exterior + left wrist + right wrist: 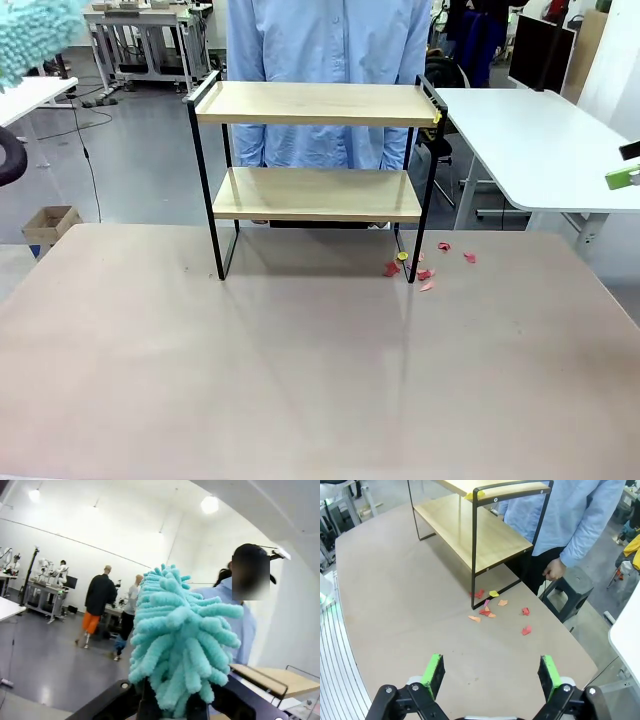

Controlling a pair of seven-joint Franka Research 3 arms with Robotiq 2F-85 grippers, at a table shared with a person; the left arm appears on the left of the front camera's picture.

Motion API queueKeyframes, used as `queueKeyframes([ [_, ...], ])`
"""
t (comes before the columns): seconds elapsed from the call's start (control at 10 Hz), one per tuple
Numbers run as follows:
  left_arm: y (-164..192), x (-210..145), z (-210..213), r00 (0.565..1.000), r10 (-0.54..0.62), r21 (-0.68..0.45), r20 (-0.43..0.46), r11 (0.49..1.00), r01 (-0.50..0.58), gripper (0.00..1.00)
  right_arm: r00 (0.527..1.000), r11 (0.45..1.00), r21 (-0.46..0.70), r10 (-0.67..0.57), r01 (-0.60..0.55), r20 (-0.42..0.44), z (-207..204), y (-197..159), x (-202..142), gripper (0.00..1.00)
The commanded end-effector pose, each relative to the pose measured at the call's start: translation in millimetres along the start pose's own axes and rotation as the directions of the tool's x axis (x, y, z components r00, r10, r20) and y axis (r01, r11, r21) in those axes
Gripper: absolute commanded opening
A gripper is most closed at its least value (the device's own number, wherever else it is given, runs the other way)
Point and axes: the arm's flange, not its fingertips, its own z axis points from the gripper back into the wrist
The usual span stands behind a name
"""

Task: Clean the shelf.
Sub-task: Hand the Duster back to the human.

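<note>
Left gripper (167, 707) clamped on a teal duster (180, 645), raised high at table's left. Right gripper (490, 675) jaws wide apart, holding nothing, above the table (300, 380). Shelf (315, 150) stands at far edge before a person (330, 40); paper scraps (425, 265) beside its right foot.

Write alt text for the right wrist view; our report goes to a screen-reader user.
The open right pincer hovers above a tan table scattered with small red, orange and yellow scraps near the foot of the shelf. A person in a light blue shirt stands behind the shelf, beside a dark stool.
</note>
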Motion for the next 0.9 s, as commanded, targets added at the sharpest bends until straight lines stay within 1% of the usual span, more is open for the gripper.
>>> queueKeyframes([
  [0.0,-19.2,-57.5,-33.7,0.999,-0.04,0.012,0.021,0.999,0.04,0.15,1.0,1.0,0.009,0.003,-0.003,-0.002,1.8,-1.6,1.0,1.0],
  [0.1,-11.1,-78.9,-29.4,0.999,-0.043,0.017,0.003,0.999,0.043,0.15,1.0,1.0,0.009,0.003,-0.003,-0.002,1.8,-1.6,1.0,1.0],
  [0.2,-3.2,-105.4,-22.7,0.998,-0.052,0.025,-0.042,0.998,0.053,0.15,1.0,1.0,0.009,0.003,-0.003,-0.002,1.8,-1.6,1.0,1.0],
  [0.4,6.1,-150.2,-11.3,0.995,-0.057,0.045,-0.085,0.997,0.061,0.15,1.0,1.0,0.009,0.003,-0.003,-0.002,1.8,-1.6,1.0,1.0],
  [0.5,8.7,-167.2,-2.7,0.992,-0.064,0.052,-0.106,0.996,0.07,0.15,1.0,1.0,0.009,0.003,-0.003,-0.002,1.8,-1.6,1.0,1.0],
  [0.6,8.7,-183.1,3.4,0.992,-0.054,0.052,-0.116,0.997,0.06,0.15,1.0,1.0,0.009,0.003,-0.003,-0.002,1.8,-1.6,1.0,1.0],
  [0.7,5.9,-191.2,7.3,0.993,-0.058,0.047,-0.103,0.997,0.063,0.15,1.0,1.0,0.009,0.003,-0.003,-0.002,1.8,-1.6,1.0,1.0],
  [0.8,-0.8,-195.8,11.8,0.995,-0.042,0.021,-0.086,0.999,0.044,0.15,1.0,1.0,0.009,0.003,-0.003,-0.002,1.8,-1.6,1.0,1.0],
])
